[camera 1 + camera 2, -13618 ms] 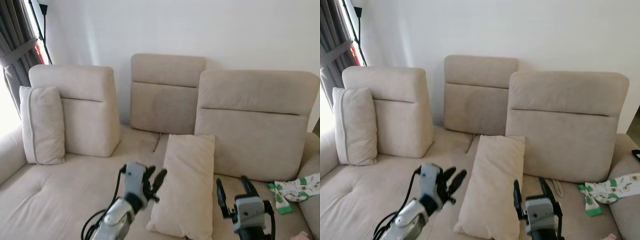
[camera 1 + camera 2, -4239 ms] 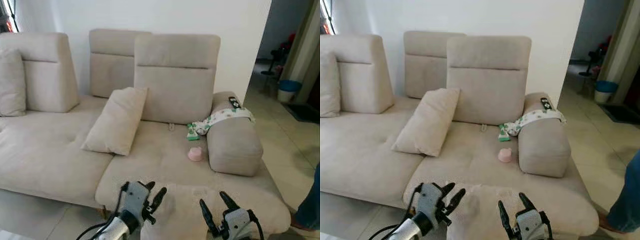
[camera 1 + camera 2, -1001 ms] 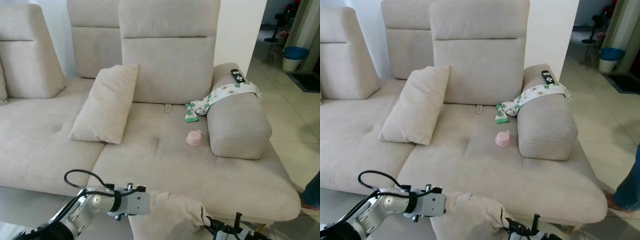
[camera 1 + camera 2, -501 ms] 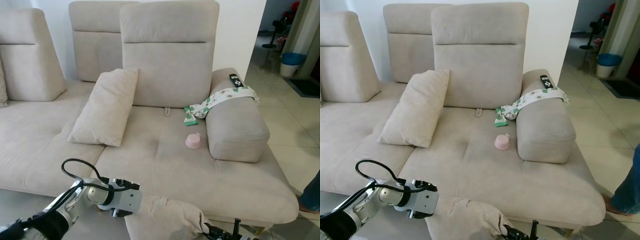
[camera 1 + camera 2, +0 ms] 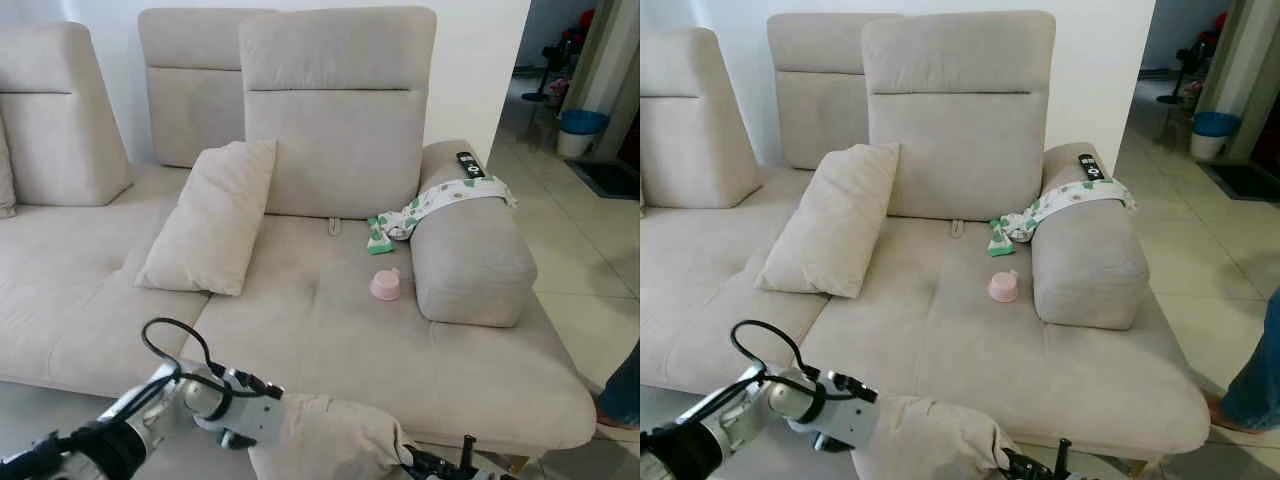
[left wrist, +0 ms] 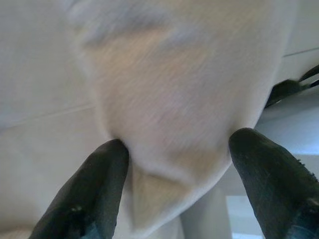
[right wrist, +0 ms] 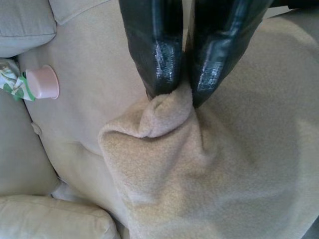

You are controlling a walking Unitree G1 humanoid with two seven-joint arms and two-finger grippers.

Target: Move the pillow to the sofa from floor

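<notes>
My right gripper (image 7: pixel 172 97) is pinched tight on a fold of the pillow (image 5: pixel 325 440); left gripper (image 6: pixel 174 164) fingers sit wide either side of its corner — prob. touching, pic's blurry. Pillow hangs near the sofa's (image 5: pixel 400 350) front edge.

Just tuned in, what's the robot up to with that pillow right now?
It holds a beige pillow low in front of the sofa, not yet on the seat. The right gripper is pinched shut on a fold of it. The left gripper straddles the other end, fingers spread on either side of the fabric. Another pillow, a pink cup and a patterned cloth are on the sofa.
</notes>
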